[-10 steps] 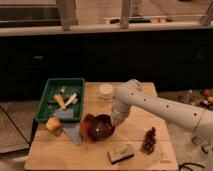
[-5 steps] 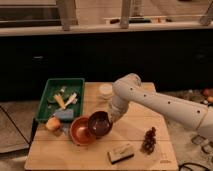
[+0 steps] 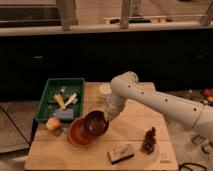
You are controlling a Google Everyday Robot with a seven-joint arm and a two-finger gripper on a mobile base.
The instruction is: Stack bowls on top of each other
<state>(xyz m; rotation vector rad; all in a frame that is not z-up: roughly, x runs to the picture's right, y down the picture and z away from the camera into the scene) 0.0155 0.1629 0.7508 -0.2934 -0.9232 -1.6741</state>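
The dark maroon bowl (image 3: 95,124) is tilted and overlaps the right part of the wider orange-red bowl (image 3: 76,134), which rests on the wooden table (image 3: 135,125) at the front left. My gripper (image 3: 108,115) is at the maroon bowl's right rim, shut on it, at the end of the white arm (image 3: 150,97) that reaches in from the right. The fingertips are partly hidden behind the bowl.
A green tray (image 3: 48,95) with scraps and a blue sponge (image 3: 64,114) stands at the back left. A yellow-orange fruit (image 3: 52,123) lies beside the orange bowl. A small white dish (image 3: 104,89) sits behind the arm. A pine cone (image 3: 149,140) and a small block (image 3: 121,152) lie at the front.
The gripper and the maroon bowl have shifted slightly up. More of the orange-red bowl has come into view on the maroon bowl's left.
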